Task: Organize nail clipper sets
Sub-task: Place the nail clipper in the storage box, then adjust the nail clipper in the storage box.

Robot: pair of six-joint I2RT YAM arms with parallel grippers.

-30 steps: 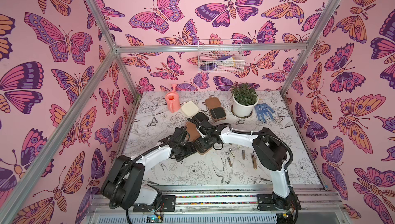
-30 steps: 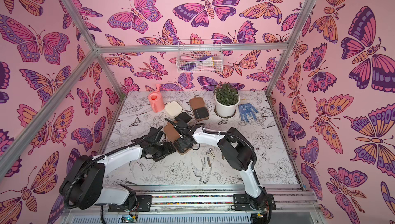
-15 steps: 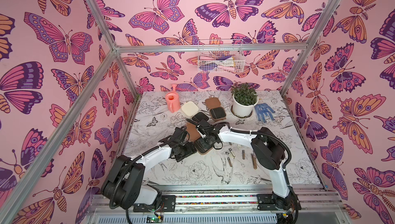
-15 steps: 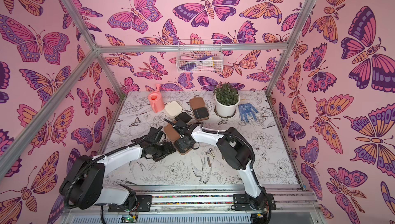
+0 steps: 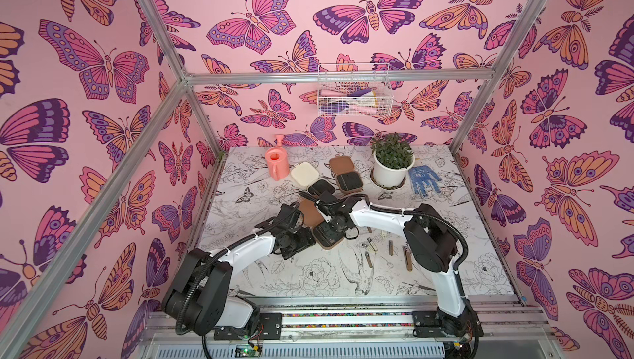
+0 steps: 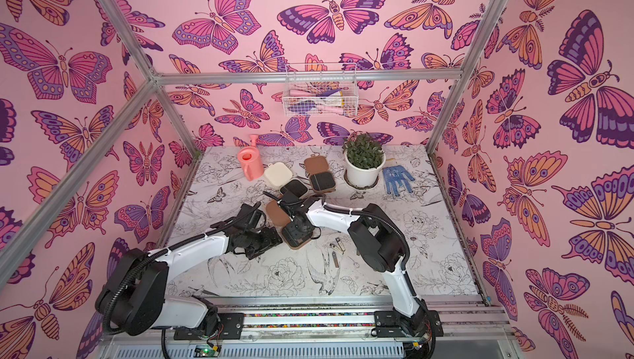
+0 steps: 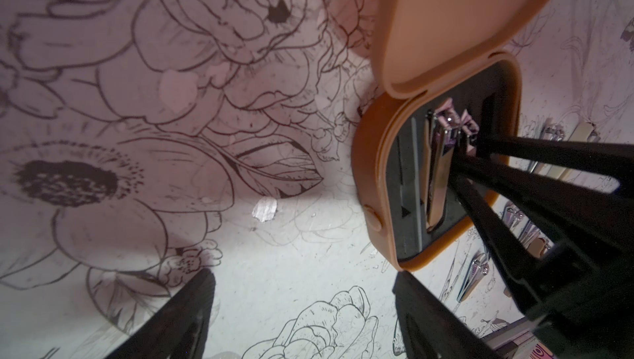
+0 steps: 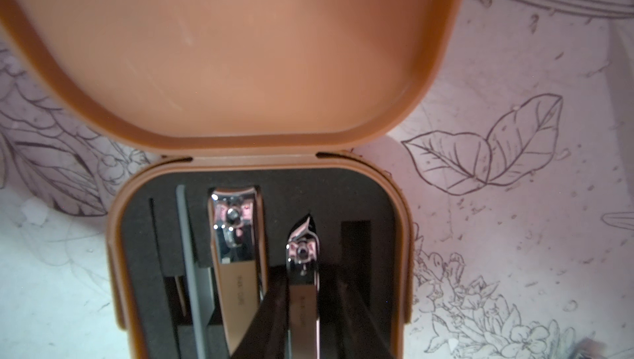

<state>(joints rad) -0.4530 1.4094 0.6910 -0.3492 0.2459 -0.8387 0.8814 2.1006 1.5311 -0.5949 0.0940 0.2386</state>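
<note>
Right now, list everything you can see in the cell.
near tan case: one, tan, open mid-table, clippers inside
far tan case: one, tan, open, at the back
watering can: one, pink, back
cream case: one, cream, open beside the watering can
loose tools: several, metal, lying beside near tan case
potted plant: one, green, white pot, back
glove: one, blue, beside the plant
wire basket: one, white, back wall
left gripper: one, black, open, empty
right gripper: one, black, over near tan case

The case lid (image 8: pixel 240 48) is cropped at the frame edge. The loose tools (image 5: pixel 391 248) include nail clippers.
</note>
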